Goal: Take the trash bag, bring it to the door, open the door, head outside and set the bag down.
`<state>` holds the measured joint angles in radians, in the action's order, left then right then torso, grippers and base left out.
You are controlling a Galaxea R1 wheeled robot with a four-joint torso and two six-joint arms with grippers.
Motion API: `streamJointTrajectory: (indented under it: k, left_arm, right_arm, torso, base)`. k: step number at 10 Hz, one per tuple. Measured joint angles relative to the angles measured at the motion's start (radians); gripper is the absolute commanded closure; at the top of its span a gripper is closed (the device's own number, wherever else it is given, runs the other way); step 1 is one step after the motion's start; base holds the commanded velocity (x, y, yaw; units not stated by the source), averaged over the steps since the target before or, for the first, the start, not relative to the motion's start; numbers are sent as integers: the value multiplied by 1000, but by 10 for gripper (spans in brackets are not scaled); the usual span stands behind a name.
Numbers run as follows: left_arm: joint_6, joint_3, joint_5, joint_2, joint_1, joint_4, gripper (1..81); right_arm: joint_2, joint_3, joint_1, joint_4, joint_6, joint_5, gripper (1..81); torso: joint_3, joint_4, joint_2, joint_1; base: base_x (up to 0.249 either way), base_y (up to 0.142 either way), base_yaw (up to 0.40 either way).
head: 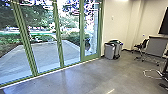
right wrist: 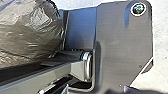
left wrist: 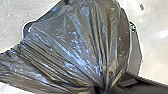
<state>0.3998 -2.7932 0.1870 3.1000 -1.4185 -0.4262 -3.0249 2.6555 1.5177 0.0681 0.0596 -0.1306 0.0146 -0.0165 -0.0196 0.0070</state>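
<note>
A black trash bag (left wrist: 72,42) spreads large across the left wrist view, its folds drawn tightly together at the point where my left gripper (left wrist: 102,89) is shut on it. Part of the same shiny bag (right wrist: 30,32) shows in the right wrist view, beside the robot's dark plate. How my right gripper stands cannot be made out. In the head view, a green-framed glass door (head: 82,32) stands at the right end of the glass wall and looks closed.
Two grey bins (head: 109,51) stand by the pale wall, right of the glass. Farther right are a dark chair (head: 142,46), a grey desk panel (head: 156,46) and a white cable (head: 152,70) on the floor. A paved yard (head: 47,55) lies beyond the glass.
</note>
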Motion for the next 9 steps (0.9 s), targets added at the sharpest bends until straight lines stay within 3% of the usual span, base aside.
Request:
streamJointTrajectory:
  k: [9]
  left_arm:
    - [3, 0, -6, 0, 6, 0, 811]
  right_arm:
    - [0, 1, -5, 0, 0, 1, 10]
  torso:
    - [0, 0, 1, 1]
  base:
    - [156, 0, 0]
